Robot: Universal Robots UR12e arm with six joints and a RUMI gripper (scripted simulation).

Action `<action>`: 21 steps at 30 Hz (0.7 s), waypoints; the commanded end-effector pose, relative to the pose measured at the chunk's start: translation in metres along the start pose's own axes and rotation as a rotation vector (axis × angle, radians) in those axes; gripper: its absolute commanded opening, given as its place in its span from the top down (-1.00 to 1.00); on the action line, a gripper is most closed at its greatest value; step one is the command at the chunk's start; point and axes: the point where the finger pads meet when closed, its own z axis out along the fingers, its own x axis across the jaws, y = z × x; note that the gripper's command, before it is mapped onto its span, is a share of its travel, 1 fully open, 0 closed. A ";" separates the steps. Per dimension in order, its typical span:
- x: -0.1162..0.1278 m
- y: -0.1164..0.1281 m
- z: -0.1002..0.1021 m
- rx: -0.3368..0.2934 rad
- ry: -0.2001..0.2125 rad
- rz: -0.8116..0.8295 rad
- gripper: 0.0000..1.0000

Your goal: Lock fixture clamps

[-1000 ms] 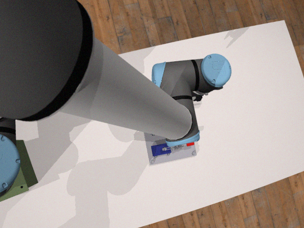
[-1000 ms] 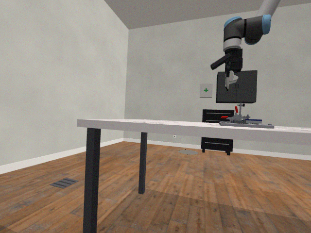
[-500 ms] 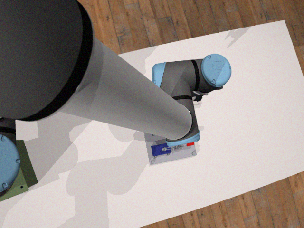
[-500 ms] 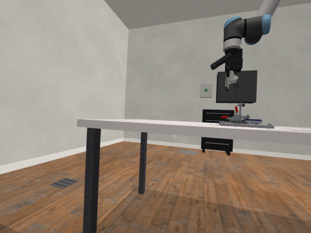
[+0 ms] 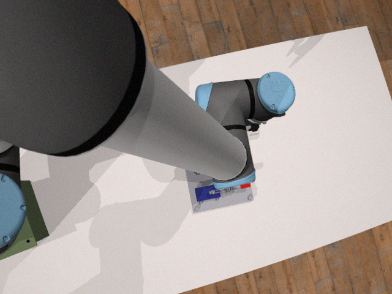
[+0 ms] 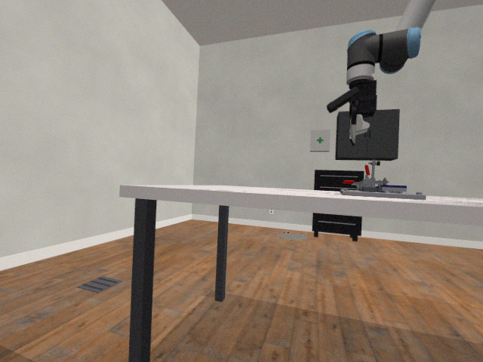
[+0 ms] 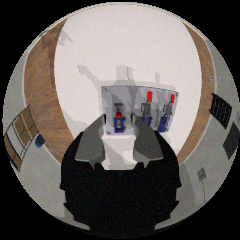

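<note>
Fixture [image 7: 111,95] well below the partly open, unladen gripper [image 7: 120,145].

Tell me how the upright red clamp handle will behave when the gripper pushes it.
The upright red handle looks like a rigid lever on a pivot, so it should swing over, not bend. The fixture plate lies flat and wide on the table, so it probably won't tip. The gripper hangs well above, holding nothing.
</note>
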 end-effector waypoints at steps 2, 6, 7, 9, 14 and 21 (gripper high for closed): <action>0.000 -0.001 0.023 0.001 0.000 0.000 0.44; 0.000 -0.001 0.037 0.001 0.000 0.000 0.44; 0.000 -0.001 0.040 0.001 0.000 0.000 0.44; 0.000 -0.001 0.042 0.001 0.000 0.000 0.44; 0.000 -0.001 0.043 0.001 0.000 0.000 0.44; 0.000 0.002 0.043 0.001 0.000 0.000 0.44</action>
